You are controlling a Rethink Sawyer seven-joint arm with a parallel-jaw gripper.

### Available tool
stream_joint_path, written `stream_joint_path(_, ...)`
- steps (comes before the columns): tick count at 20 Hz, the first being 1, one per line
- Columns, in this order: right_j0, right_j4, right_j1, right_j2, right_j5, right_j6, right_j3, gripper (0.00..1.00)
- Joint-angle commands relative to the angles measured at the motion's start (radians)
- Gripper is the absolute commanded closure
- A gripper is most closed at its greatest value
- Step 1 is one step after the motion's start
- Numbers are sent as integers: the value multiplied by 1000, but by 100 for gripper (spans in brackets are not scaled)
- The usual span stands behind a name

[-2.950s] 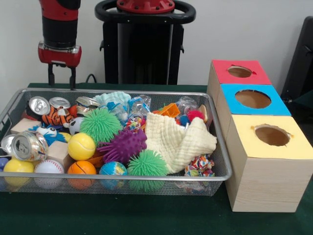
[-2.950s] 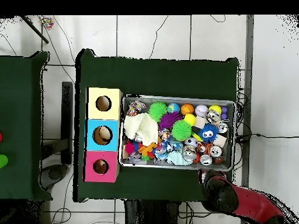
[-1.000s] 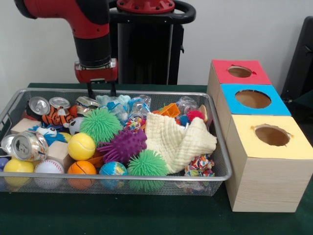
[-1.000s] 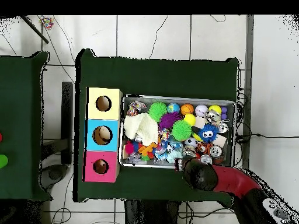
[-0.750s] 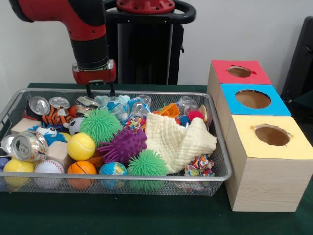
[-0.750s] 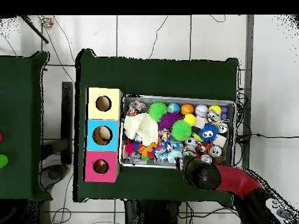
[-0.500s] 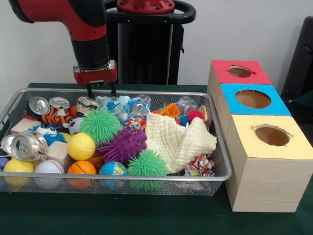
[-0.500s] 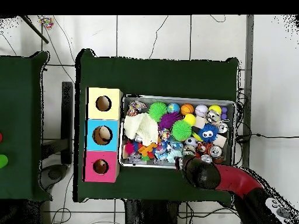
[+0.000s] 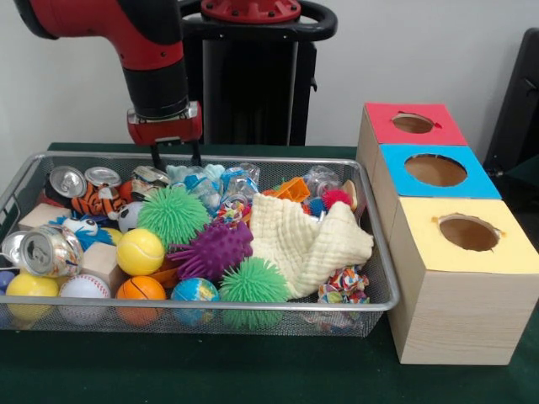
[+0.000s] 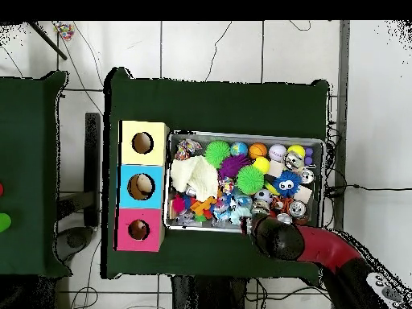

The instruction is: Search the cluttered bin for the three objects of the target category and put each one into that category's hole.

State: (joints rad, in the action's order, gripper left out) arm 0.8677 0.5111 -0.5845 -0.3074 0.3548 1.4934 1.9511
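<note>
My gripper [image 9: 175,156] is open and holds nothing. It hangs just above the far rim of the wire bin [image 9: 375,296], over a crushed can [image 9: 152,175] and a teal toy [image 9: 195,170]. More cans [image 9: 50,251] [image 9: 67,181] lie at the bin's left end. Green spiky balls [image 9: 173,215] [image 9: 253,282], a purple spiky toy [image 9: 212,250], a yellow ball [image 9: 140,251] and a cream cloth [image 9: 307,236] fill the middle. Beside the bin stand the red box [image 9: 413,124], the blue box [image 9: 435,171] and the yellow box [image 9: 468,233], each with a round hole. In the overhead view the arm's wrist [image 10: 278,237] hides the fingers.
A basketball [image 9: 141,290], a baseball [image 9: 82,290] and a globe ball [image 9: 194,293] line the bin's near wall. A wooden block [image 9: 103,263] and a tiger toy [image 9: 94,202] sit at the left. The three boxes [image 10: 142,186] stand in a row on the green table [image 10: 217,105].
Over three seconds the arm swung from the bin's far left corner toward the middle of the far rim. In the last second it has hardly moved. The gripper stays open.
</note>
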Motion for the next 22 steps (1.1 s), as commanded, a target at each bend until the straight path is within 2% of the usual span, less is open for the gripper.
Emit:
stream_joint_path(1,26,-10,6,-128,162,-108,-122,0)
stream_joint_path(16,82,32,83,-232,304,-220,-265,0)
stream_joint_path(22,99,54,97,-260,338,-235,-290,0)
